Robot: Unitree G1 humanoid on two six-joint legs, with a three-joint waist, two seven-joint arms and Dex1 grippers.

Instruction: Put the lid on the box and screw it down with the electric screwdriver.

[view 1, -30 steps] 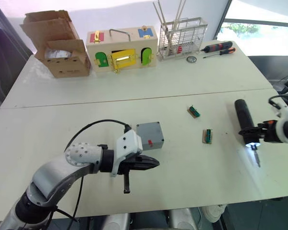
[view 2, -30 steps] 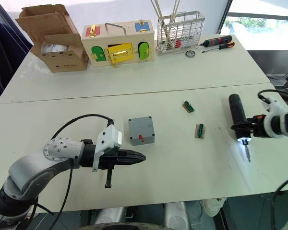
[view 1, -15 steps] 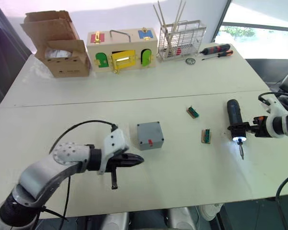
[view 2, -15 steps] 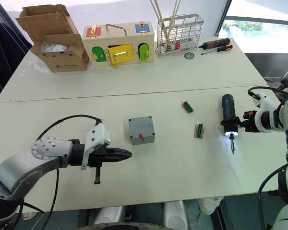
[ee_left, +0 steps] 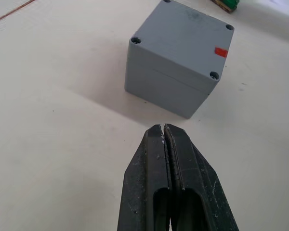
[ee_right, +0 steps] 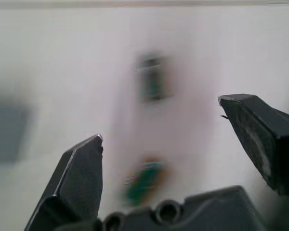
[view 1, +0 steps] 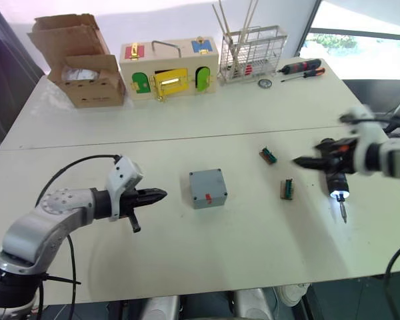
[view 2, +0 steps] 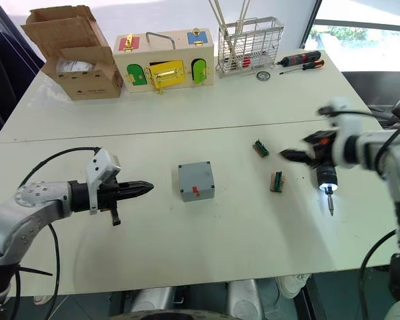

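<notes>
Box (view 1: 207, 189) sits mid-table on the near white table (view 1: 207, 260), lid (ee_left: 183, 36) already on top of it, corner screw holes visible, red mark on the side facing me. It stands flat, nothing touching it.

My left gripper (view 1: 161, 195) is just to the left of the box, tips aimed at it, with a clear gap between them. Fingers (ee_left: 156, 159) pressed together, nothing between them. Tips point at the box's nearest lower edge in the left wrist view.

My right gripper (view 1: 303, 161) is over the right side of the table, pointing in toward the middle. Fingers (ee_right: 82, 173) spread wide apart, nothing held.

Electric screwdriver (view 1: 337, 185) is right under/beside my right gripper, light at its front end glowing, thin bit (view 1: 343, 213) pointing toward the near edge of the table. It's blurred and partly covered by my wrist, but it lies flat on the table. It's well to the right of the box.

Two small green-and-tan connector blocks lie between box and driver: one (view 1: 269, 156) farther back, one (view 1: 288, 189) nearer, just left of the driver.

Back table: cardboard box (view 1: 80, 60) at left, wooden box with coloured doors (view 1: 168, 67) in the middle, wire basket (view 1: 252, 53) beside it, two red-and-black hand screwdrivers (view 1: 303, 67) at right.
</notes>
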